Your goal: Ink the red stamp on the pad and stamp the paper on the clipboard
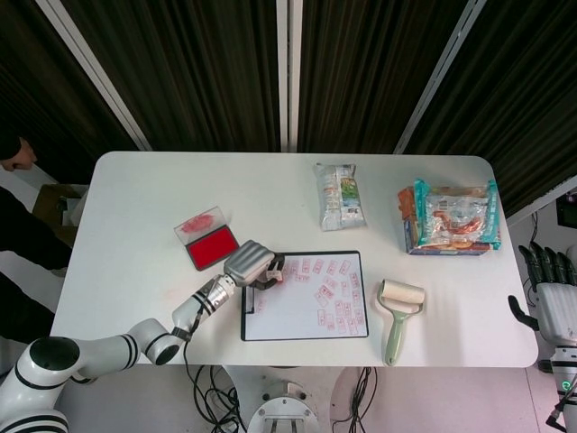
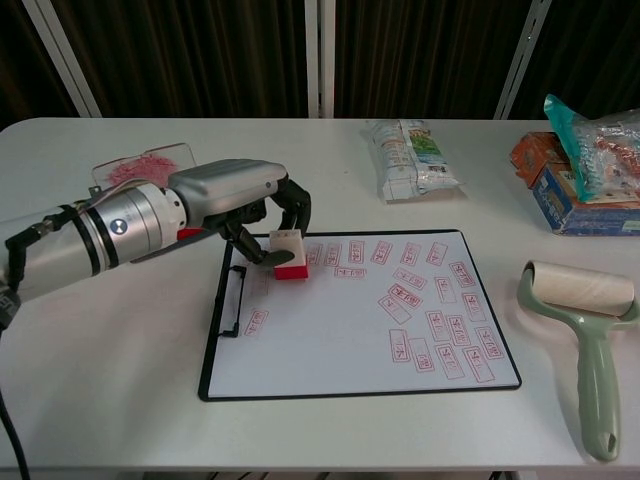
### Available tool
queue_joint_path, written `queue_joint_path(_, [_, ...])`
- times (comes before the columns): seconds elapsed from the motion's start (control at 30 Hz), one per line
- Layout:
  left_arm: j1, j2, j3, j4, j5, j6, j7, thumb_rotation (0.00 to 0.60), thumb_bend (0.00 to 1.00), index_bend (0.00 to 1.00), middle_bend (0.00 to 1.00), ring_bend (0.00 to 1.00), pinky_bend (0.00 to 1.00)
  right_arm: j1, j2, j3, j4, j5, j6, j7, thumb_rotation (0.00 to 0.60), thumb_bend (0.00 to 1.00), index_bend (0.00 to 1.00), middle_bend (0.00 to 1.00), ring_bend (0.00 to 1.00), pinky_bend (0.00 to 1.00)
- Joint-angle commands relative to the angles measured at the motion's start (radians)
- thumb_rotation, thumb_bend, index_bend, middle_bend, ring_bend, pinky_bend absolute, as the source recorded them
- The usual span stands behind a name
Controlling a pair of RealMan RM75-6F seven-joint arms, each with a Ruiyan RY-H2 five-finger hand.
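Now, head view — left hand: the left hand (image 1: 250, 262) sits over the paper's (image 1: 302, 316) upper left corner, fingers wrapped round the red stamp (image 1: 272, 277).
Head view — clipboard: the clipboard (image 1: 305, 336) lies near the table's (image 1: 135, 198) front edge, about midway along it; many red marks fill the paper's right half.
Head view — ink pad: the ink pad (image 1: 213, 247) lies open just beyond the hand, toward the left edge.
Head view — right hand: the right hand (image 1: 550, 298) hangs off the right edge, fingers apart, holding nothing.
Chest view — stamp: the red stamp (image 2: 288, 255) looks seated on the paper (image 2: 330, 345), its red base down near the top left corner, pinched by the fingertips (image 2: 262, 255) of the left hand (image 2: 215, 200).
Chest view — step in hand: likely the press itself; push straight down, keep the base flat without sliding, then lift vertically to avoid a smear.
Chest view — bystanders: a lint roller (image 2: 590, 330) lies right of the clipboard (image 2: 205, 370).
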Motion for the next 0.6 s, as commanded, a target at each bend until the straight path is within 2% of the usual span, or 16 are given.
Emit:
queue_joint_path(0.03, [0.0,0.001,0.0,-0.004,0.003,0.008,0.001,0.6,0.48,0.66,0.69,1.0,1.0,0.0,0.0,0.0,-0.001,-0.001,0.0,-0.001,0.6,0.26,0.0,0.0,0.0,0.0])
queue_joint_path(0.6, [-0.007,-0.009,0.01,0.012,0.002,0.003,0.008,0.6,0.48,0.66,0.69,1.0,1.0,-0.001,0.008,0.0,-0.02,0.015,-0.014,-0.02,0.6,0.26,0.0,0.0,0.0,0.0])
